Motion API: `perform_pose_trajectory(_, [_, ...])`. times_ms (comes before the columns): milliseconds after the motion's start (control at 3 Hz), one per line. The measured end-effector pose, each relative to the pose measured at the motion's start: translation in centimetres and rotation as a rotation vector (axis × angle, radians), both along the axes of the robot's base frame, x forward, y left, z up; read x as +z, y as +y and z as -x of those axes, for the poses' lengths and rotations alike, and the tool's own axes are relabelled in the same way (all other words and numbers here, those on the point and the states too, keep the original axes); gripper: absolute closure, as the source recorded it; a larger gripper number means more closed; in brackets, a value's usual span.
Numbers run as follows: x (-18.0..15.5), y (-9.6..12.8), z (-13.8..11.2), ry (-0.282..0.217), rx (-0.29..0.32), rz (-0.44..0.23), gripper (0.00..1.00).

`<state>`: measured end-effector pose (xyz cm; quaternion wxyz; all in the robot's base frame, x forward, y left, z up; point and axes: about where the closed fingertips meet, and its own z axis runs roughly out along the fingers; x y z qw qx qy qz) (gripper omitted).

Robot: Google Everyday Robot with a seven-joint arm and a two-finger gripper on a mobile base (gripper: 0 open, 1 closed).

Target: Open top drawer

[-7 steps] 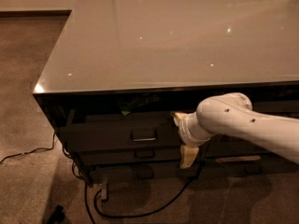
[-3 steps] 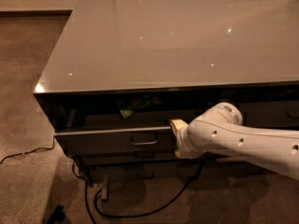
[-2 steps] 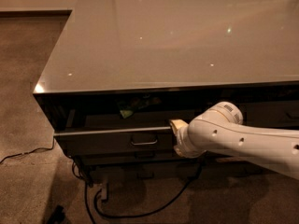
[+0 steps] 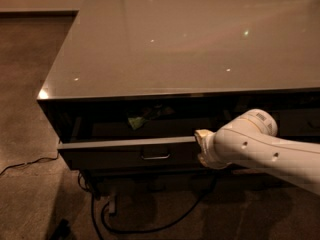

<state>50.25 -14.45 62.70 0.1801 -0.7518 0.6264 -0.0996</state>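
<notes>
The claw (image 4: 202,146) sits at the right part of the top drawer's front, level with its upper edge, its pale yellowish tip just right of the handle. Whether it is clenched on the drawer edge or released cannot be told from this view, as the wrist covers most of it. Behind the claw the white arm (image 4: 260,149) runs off to the right and towards the near right corner, crossing in front of the cabinet's lower right side.

The top drawer (image 4: 115,154) stands partly open, its wide dark glossy front set out nearer than the cabinet face, with a dark gap showing above and behind it. Its small metal bar handle (image 4: 155,157) is centred on the front, just left of the claw and apart from it. Inside the open drawer, towards the far side and left of the claw, lies a small greenish object (image 4: 140,119) that is too dim to identify.

Above the drawer spreads the broad, shiny tabletop (image 4: 175,44), catching small spots of light. Below the cabinet, dark cables (image 4: 150,228) loop over the brown carpeted floor (image 4: 30,134), and one thin cable trails off to the left.
</notes>
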Motion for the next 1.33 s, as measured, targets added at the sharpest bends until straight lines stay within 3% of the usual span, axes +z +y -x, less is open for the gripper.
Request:
perform_pose_trajectory(333, [0.33, 0.01, -0.02, 0.0, 0.0, 0.0, 1.0])
perform_pose_trajectory(667, [0.86, 0.01, -0.02, 0.0, 0.0, 0.0, 0.82])
perform_pose_trajectory(1333, [0.89, 0.01, -0.02, 0.0, 0.0, 0.0, 0.35])
